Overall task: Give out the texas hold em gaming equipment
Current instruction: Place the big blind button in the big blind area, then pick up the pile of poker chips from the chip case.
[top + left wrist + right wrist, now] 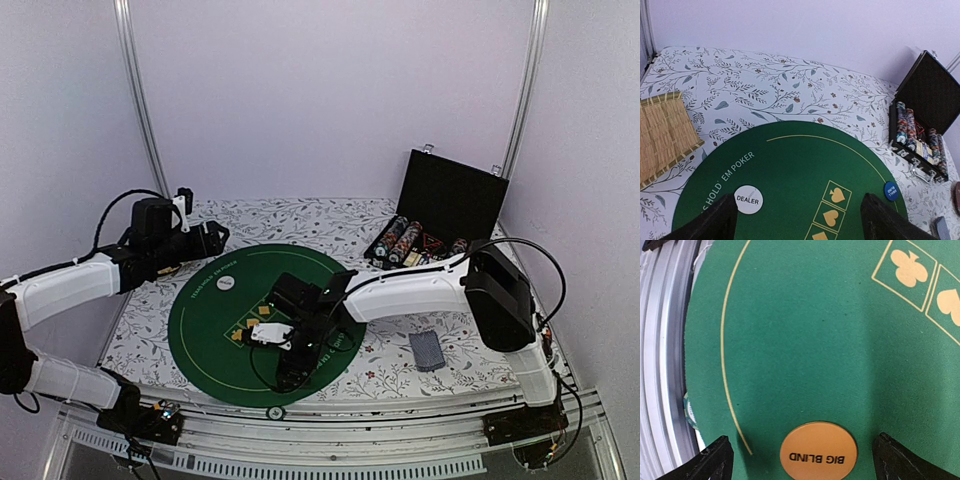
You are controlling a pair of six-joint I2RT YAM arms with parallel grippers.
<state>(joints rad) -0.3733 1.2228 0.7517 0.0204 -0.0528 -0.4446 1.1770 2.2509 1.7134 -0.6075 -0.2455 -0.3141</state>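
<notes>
The right gripper point(802, 462) is released, its fingers spread either side of the orange BIG BLIND button point(818, 450), which lies flat on the green poker mat point(805, 340) near its rim, while the left gripper point(800, 227) hangs released near the white DEALER button point(748, 199).

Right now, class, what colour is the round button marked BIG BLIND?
Orange round button, dark lettering; right wrist view shows it best.

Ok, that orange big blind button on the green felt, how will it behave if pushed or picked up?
The BIG BLIND button looks thin, rigid and flat-lying, so it probably slides rather than rolls. The green felt mat likely adds drag. Its low edge may resist pinching.
</notes>
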